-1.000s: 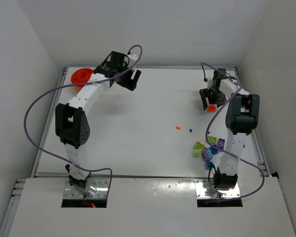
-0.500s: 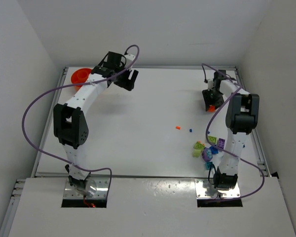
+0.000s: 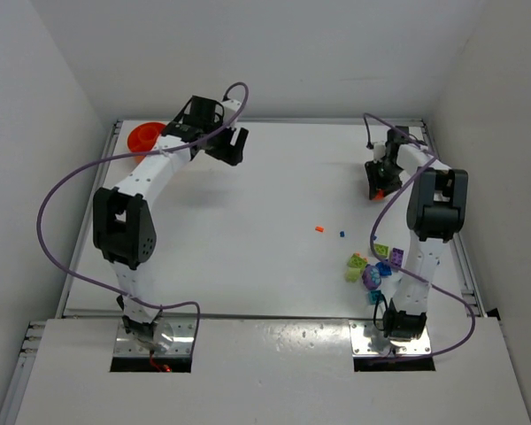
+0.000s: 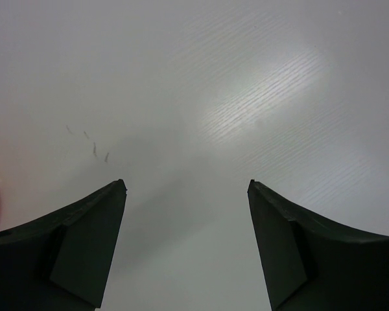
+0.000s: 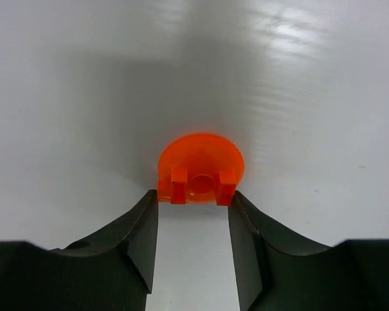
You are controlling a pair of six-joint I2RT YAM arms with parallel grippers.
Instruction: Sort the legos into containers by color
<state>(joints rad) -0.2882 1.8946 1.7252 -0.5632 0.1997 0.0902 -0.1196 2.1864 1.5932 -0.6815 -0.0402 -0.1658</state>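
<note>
Orange brick (image 5: 201, 170) sat right at my right gripper's (image 5: 194, 197) tips, one finger against each side, jaws about half closed on it. It lay near the table's (image 3: 274, 177) far right edge, with bare surface to the left. My left gripper (image 4: 187, 188) gaped wide and empty beside the orange bowl (image 3: 144, 136). The loose bricks (image 3: 372, 266) lay by my right base.

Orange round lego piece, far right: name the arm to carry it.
Right: right gripper jaws pinch the translucent orange round lego piece; left gripper hangs open, far off, by the orange plastic bowl.
</note>
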